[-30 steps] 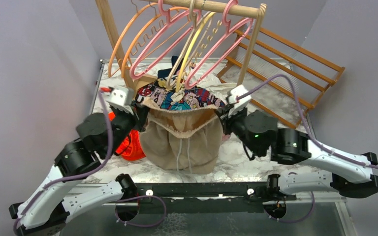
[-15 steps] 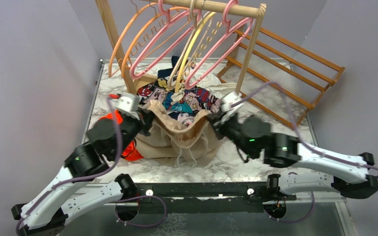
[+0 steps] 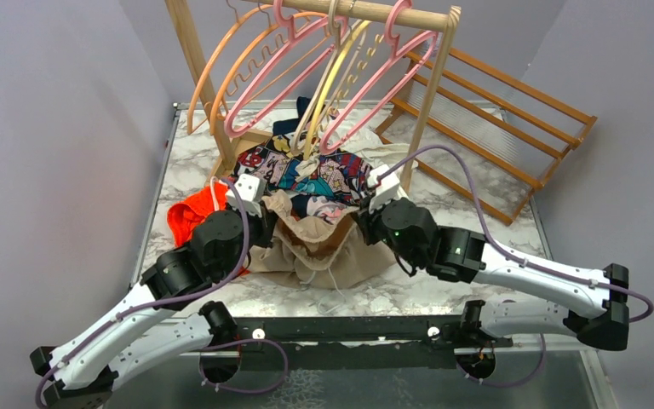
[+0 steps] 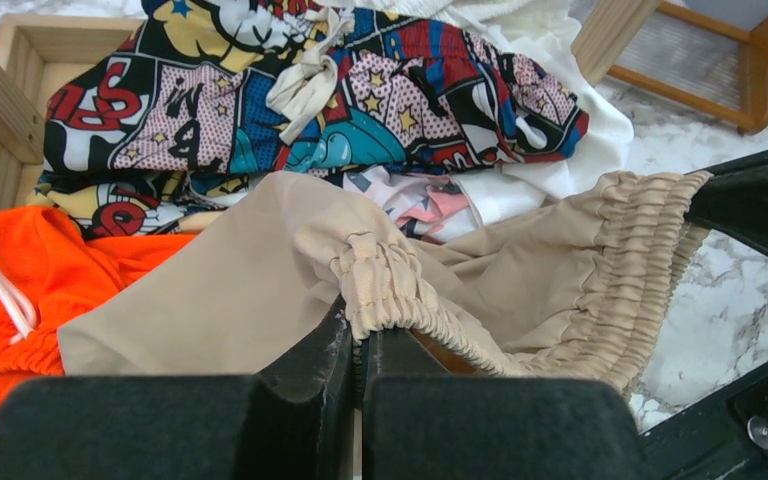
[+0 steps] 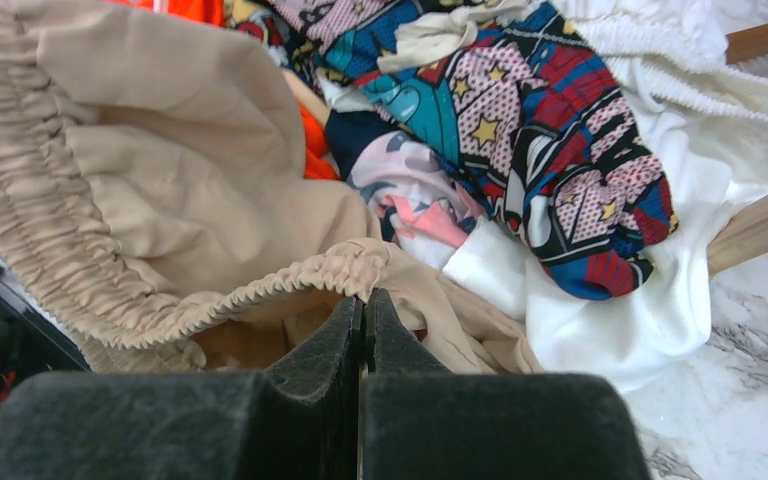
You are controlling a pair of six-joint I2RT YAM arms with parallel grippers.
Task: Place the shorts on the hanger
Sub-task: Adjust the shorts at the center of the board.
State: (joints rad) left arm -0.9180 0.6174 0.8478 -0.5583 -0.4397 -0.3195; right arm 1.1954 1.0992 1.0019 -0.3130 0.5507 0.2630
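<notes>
Currently both arms hold the beige shorts low over the table. The left gripper is clamped tight on one gathered stretch of the waistband, and the right gripper is pinched shut on the stretch opposite. The cloth between them sags slack onto the pile, against the comic-print cloth and just beside the orange garment. The hanger is well apart from the shorts, up on the wooden rail among a second pink one and several orange and yellow ones. The main risk looks to be the grip itself: each gripper bites only a thin edge of bunched elastic, so the weight of the baggy legs could pull the band out as the arms rise. With the grippers this close together the waist opening is limp and narrow, and it may not spread wide enough to take the hanger's arms. Lifting could also drag the neighbouring clothes along if folds are caught underneath. The white drawstring trails loose and might snag. At the rail, the crowded hangers could tangle or swing away when touched.
</notes>
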